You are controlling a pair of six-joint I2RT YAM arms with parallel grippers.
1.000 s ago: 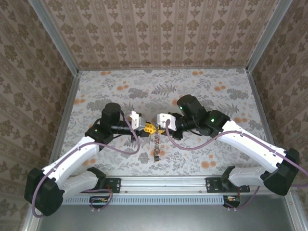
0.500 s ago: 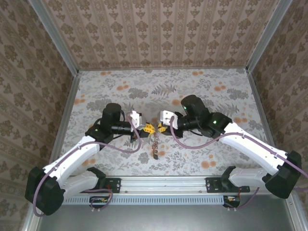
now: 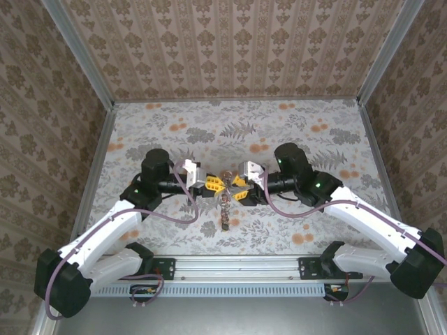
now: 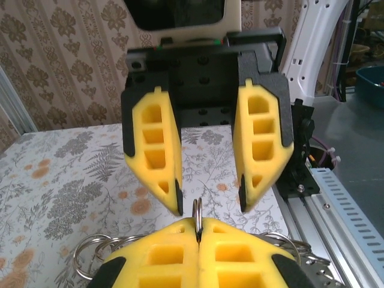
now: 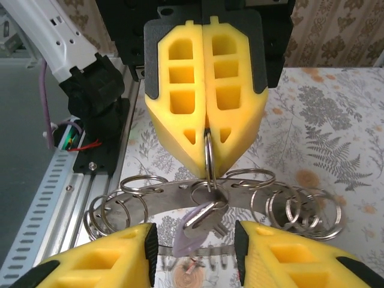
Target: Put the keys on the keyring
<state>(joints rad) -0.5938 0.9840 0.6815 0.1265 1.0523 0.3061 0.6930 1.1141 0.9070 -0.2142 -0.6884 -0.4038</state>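
Evidently the left gripper (image 5: pixel 207 162) is clamped on the top of the keyring (image 5: pixel 171 201), mid-scene. The right gripper (image 4: pixel 210 204), just right of it, stands released with its jaws apart. Judged light, stiff and slick, the keyring is apt to swing, so its thin rim is the sound hold. A lilac key (image 5: pixel 198 219) dangles beneath, its blade cut off; other keys are too small to tell.

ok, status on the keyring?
Left gripper shut on a keyring loop; right gripper open, facing it. Lilac key hangs under the grip. Nothing in the way.
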